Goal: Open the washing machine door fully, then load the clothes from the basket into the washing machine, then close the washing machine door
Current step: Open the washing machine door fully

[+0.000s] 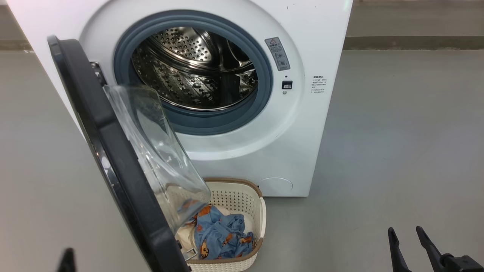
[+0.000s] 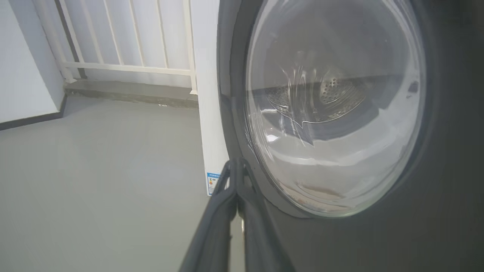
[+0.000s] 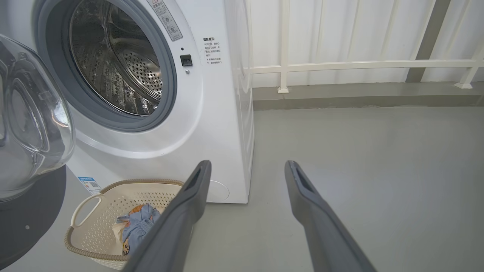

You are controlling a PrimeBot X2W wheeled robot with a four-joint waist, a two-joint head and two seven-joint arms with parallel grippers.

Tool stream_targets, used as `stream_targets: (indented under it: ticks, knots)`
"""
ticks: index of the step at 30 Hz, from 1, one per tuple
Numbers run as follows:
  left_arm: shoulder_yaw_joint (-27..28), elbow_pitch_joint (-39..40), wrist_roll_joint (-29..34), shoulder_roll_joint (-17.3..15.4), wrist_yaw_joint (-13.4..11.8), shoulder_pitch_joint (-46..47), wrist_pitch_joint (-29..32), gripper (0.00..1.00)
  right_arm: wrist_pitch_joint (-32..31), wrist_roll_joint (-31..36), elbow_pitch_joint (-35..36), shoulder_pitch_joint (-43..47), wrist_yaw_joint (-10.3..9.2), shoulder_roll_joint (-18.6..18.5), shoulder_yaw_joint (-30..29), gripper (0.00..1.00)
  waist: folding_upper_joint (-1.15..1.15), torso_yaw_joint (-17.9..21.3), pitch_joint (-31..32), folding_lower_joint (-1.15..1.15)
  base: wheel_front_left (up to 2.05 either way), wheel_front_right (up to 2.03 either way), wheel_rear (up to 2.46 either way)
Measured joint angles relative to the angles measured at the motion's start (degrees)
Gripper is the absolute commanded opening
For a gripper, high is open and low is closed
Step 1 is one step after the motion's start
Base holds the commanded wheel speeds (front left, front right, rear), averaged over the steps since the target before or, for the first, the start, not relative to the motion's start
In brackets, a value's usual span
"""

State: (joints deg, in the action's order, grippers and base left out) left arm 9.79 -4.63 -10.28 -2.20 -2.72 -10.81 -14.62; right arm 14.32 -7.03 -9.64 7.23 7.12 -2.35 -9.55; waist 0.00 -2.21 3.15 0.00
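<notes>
The white washing machine [image 1: 302, 132] stands with its steel drum [image 1: 196, 71] exposed. The washing machine door [image 1: 113, 151] hangs part-way swung out on its left hinge, its glass bowl [image 1: 159, 151] over the basket [image 1: 261, 215]. The basket sits on the floor before the machine and holds the clothes [image 1: 219, 234], blue with orange bears, plus a cream piece [image 1: 187, 232]. My left gripper [image 2: 236, 166] is shut, its tips left of the door and well clear of it. My right gripper [image 3: 246, 166] is open and empty, right of the basket [image 3: 87, 204].
Grey floor [image 1: 397, 132] spreads to the right of the machine. A white railing [image 3: 340, 66] on a low ledge runs behind it. In the left wrist view a white wall [image 2: 22, 75] closes off the far left.
</notes>
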Motion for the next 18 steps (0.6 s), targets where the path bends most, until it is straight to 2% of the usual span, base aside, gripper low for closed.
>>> stream_targets:
  ticks: [4, 9, 13, 14, 18]
  knots:
    - [3.08, 5.26, -2.91, 0.01, -3.1, 0.44, -0.01, 0.0, 0.0, -0.01, -0.01, 0.0, 0.0, 0.02, 0.12, 1.0, 0.0, -0.23, 0.0, 0.0, 0.0, 0.0, 0.0]
    - [6.05, 17.56, -3.09, 0.01, -6.51, 3.35, -0.03, 0.0, 0.0, -0.01, -0.03, 0.01, 0.0, 0.05, 0.16, 1.0, 0.0, -0.45, 0.06, 0.0, 0.0, 0.0, 0.0]
    - [4.44, 29.0, -0.9, -0.03, -6.67, 5.58, -0.09, 0.0, 0.0, -0.01, -0.07, 0.01, 0.0, 0.09, 0.2, 1.0, 0.0, -0.67, 0.13, 0.0, 0.0, 0.0, 0.0]
    - [4.44, 29.0, -0.9, -0.03, -6.67, 5.58, -0.09, 0.0, 0.0, -0.01, -0.07, 0.01, 0.0, 0.09, 0.2, 1.0, 0.0, -0.67, 0.13, 0.0, 0.0, 0.0, 0.0]
    - [-3.55, 37.31, 0.13, -0.04, -4.57, 8.04, -0.08, 0.0, 0.0, -0.01, -0.16, 0.03, 0.0, 0.13, 0.1, 1.0, 0.0, -1.04, 0.32, 0.0, 0.0, 0.0, 0.0]
